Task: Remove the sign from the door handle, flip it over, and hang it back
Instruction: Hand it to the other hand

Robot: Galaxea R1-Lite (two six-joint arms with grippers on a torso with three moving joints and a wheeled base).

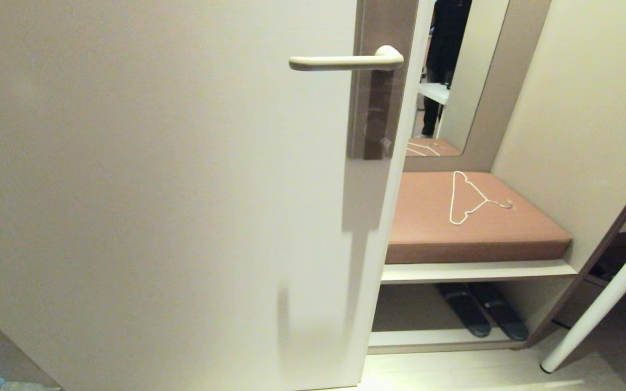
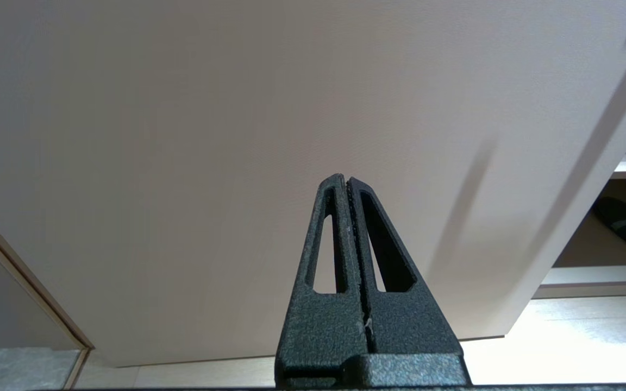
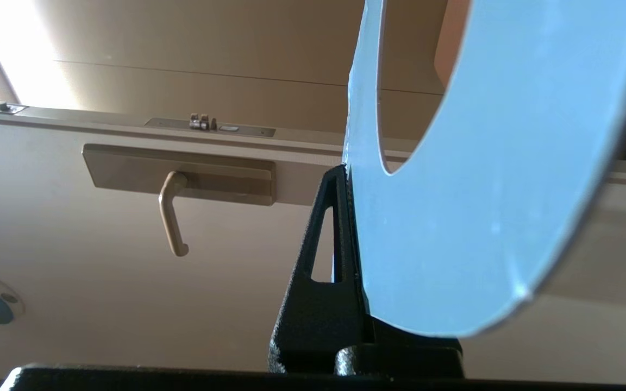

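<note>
The sign (image 3: 454, 217) is off the handle, light blue face filling the right of the right wrist view, its big hole at the top, pinched at its edge by the right end effector (image 3: 348, 174). That end effector is out of the head view. The handle (image 1: 345, 61) sits bare at top centre of the head view, level on its brown plate (image 1: 370, 108), well apart from the sign. Left end effector (image 2: 345, 179) is pressed together on nothing, low before the pale door (image 1: 155, 190). Right of the door, a white wire hanger (image 1: 470, 198) lies on a brown cushion (image 1: 427, 228), with dark slippers (image 1: 481, 315) on the shelf below.
</note>
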